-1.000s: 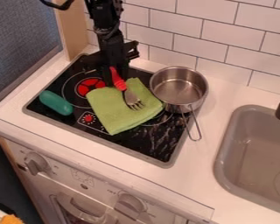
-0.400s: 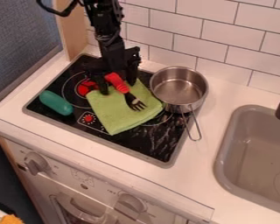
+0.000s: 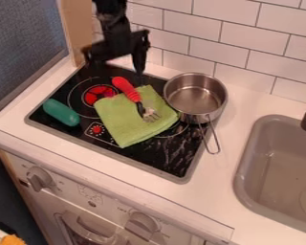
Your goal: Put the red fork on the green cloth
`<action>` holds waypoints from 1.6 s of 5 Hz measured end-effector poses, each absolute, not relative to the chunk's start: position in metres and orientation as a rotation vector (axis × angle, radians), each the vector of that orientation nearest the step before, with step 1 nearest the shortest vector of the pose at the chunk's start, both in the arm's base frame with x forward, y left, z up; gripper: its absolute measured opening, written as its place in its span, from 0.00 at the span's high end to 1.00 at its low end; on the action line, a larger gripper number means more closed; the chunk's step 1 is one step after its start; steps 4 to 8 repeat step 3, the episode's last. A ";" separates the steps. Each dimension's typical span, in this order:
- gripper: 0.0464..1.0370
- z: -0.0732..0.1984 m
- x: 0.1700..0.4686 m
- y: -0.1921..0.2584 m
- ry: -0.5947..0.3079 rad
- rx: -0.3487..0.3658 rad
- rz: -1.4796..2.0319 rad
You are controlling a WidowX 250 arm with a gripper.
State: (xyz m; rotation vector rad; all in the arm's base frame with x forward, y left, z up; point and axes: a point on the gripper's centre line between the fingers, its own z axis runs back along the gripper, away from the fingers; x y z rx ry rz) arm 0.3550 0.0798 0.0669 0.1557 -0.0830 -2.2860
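Red fork [image 3: 126, 89], one: lying below the tool [image 3: 114, 66], which I have spread open and empty. Tines and neck are on the green cloth [image 3: 125, 127]; the handle's near end juts past the cloth's edge toward the tool. Handling, by my estimate: light, stiff, not fragile, the smooth handle slightly slippery. Best hold: across the handle's thick part, nearest the tool. Cloth: soft, liable to bunch if I pinch low.

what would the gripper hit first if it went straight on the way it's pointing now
The gripper points down, so probably the black stovetop or the fork's red handle; depth is unclear.
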 end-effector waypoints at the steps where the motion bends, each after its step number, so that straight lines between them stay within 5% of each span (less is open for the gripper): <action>1: 0.04 0.092 0.356 0.069 -0.089 0.181 -2.384; 8: 0.04 0.106 0.357 0.058 -0.078 0.151 -2.497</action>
